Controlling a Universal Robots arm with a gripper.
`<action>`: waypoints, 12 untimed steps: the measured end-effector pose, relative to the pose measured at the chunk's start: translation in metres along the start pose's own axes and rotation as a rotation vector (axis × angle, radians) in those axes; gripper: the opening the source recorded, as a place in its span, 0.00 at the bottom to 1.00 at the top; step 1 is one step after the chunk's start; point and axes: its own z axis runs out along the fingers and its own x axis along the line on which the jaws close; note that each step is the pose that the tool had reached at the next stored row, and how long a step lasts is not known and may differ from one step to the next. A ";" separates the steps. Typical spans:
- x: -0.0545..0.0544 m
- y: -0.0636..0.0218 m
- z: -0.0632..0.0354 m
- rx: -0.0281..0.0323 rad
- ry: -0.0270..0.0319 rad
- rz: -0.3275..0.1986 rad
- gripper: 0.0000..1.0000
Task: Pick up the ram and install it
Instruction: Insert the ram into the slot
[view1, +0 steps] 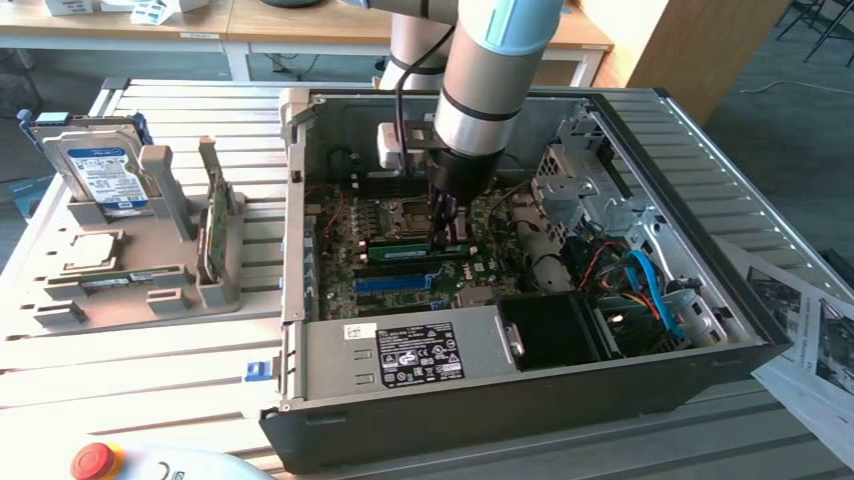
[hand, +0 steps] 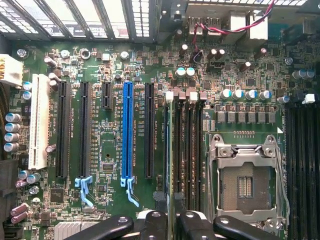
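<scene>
**A:** Status? Where's the stick?

**B:** The slim green circuit-board RAM stick (view1: 400, 243) is seen standing on edge in a mobo slot inside the open black PC case (view1: 534, 400). The black claw (hand: 171, 220) is set right over it, toward one end. In the wrist view the stick is seen edge-on. Three empty black slots (hand: 190, 150) lie between it and the silver CPU socket (hand: 245, 180).

**A:** Claw state?

**B:** Mostly shut. The fingers are down astride the stick, which fits a grip on it.

**A:** Seated?

**B:** Judged to be in the slot, but full seating isn't verified. A white latch tab (hand: 169, 95) is visible at the far end. Locked vs open can't be told.

**A:** How is this step done well?

**B:** Judgement only.
- Force is best applied straight down the slot axis, w/ no side load.
- The stick should be kept upright and parallel to the slot so the notch is lined up.
- W/ the claw sited toward one end, the other end could be left proud, so a level top edge should be checked.
- The red/black wires (hand: 220, 30) should be kept clear of.

**A:** Other parts?

**B:** A second like stick (view1: 127, 281) is lying in the grey moulded tray (view1: 80, 310) on the slatted counter (view1: 134, 380). It's at the exterior view's left, well apart from the case.
</scene>
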 end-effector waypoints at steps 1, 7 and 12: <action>0.000 0.0000 -0.0004 -0.0001 0.0002 0.000 0.19; 0.000 -0.0002 -0.0043 0.0000 0.0000 0.000 0.19; 0.000 -0.0008 -0.0086 0.0000 0.0001 0.000 0.19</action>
